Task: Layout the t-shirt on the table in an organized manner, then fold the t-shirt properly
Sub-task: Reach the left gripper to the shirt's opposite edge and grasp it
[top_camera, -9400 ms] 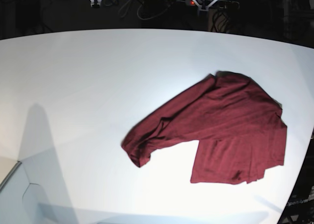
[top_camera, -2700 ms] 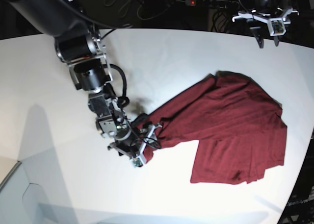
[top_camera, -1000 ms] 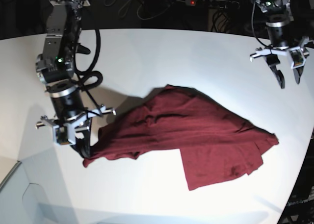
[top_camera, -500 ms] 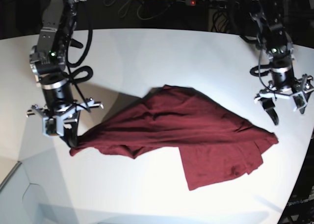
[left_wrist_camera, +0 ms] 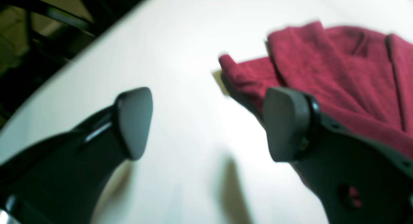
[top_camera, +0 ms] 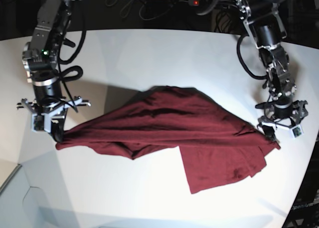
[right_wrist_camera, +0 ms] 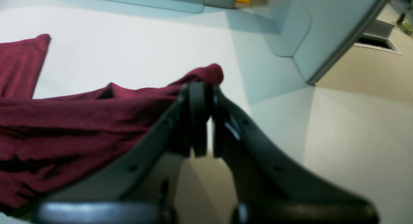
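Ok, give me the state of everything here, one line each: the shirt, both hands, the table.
t-shirt: crumpled, partly doubled over, stretched between the two hands.
right hand: shut on a t-shirt corner.
left hand: open at the opposite corner, gripping nothing.
table: white, t-shirt lying on it.

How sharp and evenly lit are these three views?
Left wrist: blurred throughout, the t-shirt smeared, the table glaring white. Right wrist: the gripper soft, cloth weave fairly clear. Base: sharp, the table edge bowed, bright glare in the middle, dim corners.
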Available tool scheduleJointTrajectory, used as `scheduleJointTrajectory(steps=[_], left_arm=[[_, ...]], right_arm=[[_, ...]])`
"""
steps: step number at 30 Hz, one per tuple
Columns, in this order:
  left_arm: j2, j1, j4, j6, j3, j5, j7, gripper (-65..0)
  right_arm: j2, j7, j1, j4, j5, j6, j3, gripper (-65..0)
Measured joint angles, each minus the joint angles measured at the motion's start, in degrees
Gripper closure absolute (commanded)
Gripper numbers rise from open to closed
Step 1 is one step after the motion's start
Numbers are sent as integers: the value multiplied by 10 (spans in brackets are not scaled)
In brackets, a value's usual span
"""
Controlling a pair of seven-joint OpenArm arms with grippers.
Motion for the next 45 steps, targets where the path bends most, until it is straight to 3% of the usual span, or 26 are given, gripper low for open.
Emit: scheduleJointTrajectory(steps=[8, 13, 24, 28, 37, 42, 45], left_arm=[[0, -62, -74, 0, 9, 0, -7, -523], [2, -79, -103, -57, 69, 1, -8, -522], [21, -107, -180, -56, 71, 1, -13, -522], [22, -97, -174, -56, 68, -4, -58, -522], [11, -94, -171, -56, 26, -33, -57, -522], [10, -99, -228, -58, 25, -33, -94, -520], [3, -110, -242, -57, 25, -36, -80, -458]], right_arm=[[12, 4, -12, 0, 0, 0, 8, 0], [12, 4, -17, 0, 0, 0, 12, 0], [11, 2, -17, -1, 0, 0, 12, 0], [11, 2, -14, -7, 0, 0, 12, 0], [12, 6, -14, -28, 0, 0, 13, 0], [12, 6, -13, -35, 0, 0, 13, 0], [12, 7, -10, -35, 0, 0, 13, 0]])
